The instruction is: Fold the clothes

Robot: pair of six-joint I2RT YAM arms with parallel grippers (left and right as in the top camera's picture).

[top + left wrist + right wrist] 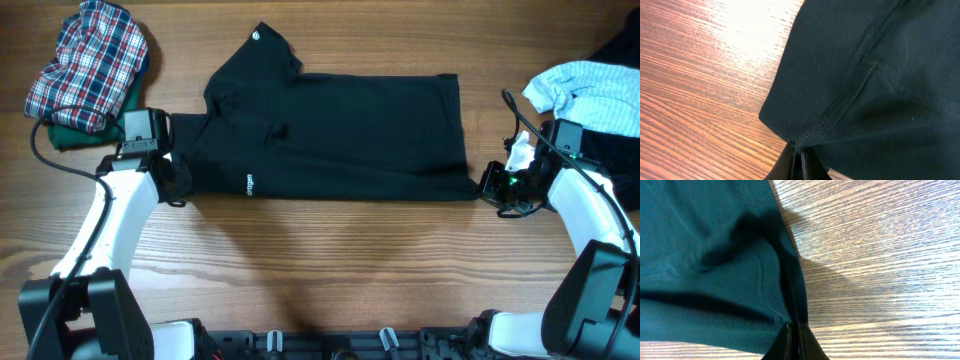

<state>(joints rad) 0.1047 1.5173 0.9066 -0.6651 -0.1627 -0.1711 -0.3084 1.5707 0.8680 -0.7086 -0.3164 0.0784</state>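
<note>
Now, seen from above, a black T-shirt lies folded in half lengthwise across the middle of a wooden table. Its neck end is toward the left arm and its hem toward the right arm. One short sleeve sticks out along the far edge, and a small white logo shows near the near edge.

At the far left corner, a plaid garment is heaped on a green one. At the far right, a light blue garment sits against a dark one.

The main risk, in my judgement, is the thin hold. Each arm has only a narrow bit of the shirt's edge, so a quick lift or a pull apart could slide the cloth free. Lifting the two ends unevenly would likely drag the shirt and leave a crooked, bunched fold. The loose sleeve could also tuck under. The right arm works just beside the light blue garment and might catch it.

The left gripper is at the shirt's near left corner. Its wrist view shows the fingers pressed together with a stitched seam of black cloth pinched between them. The right gripper is at the near right corner of the hem. Its wrist view shows the fingers likewise closed tight, clamping the fabric edge. Neither has raised the cloth clearly off the table.
</note>
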